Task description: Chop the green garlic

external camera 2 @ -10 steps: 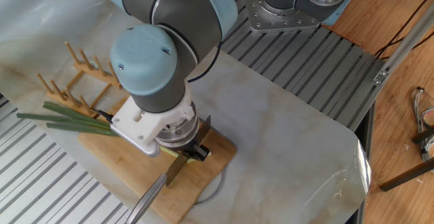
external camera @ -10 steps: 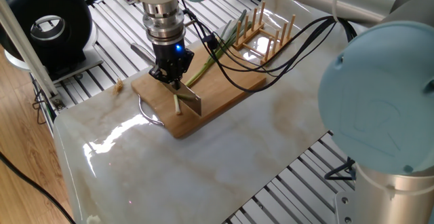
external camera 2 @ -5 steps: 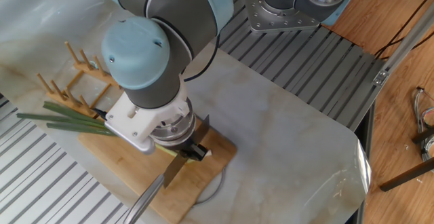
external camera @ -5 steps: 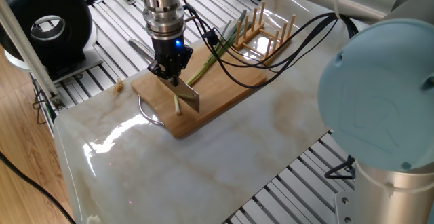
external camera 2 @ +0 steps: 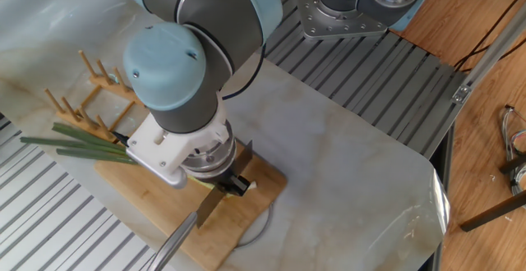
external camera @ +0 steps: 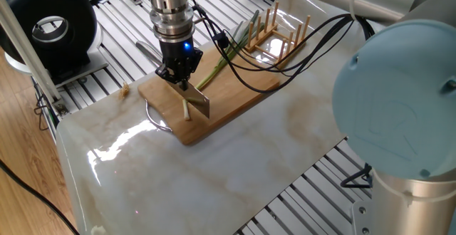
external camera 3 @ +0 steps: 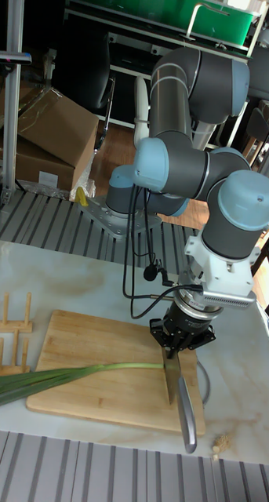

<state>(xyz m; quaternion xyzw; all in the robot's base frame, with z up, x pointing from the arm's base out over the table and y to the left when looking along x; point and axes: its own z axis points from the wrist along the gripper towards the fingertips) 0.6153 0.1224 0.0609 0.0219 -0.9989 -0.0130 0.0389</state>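
The black two-finger gripper was clenched on a steel-bladed knife, its blade just above the pale end of the long green garlic stalk, which lay across the rectangular wooden cutting board on the marble-patterned table

Single arm bent over the work area, wrist pointing straight down. Gripper vertical, fingers closed on the top of a knife blade, blade hanging edge-down.
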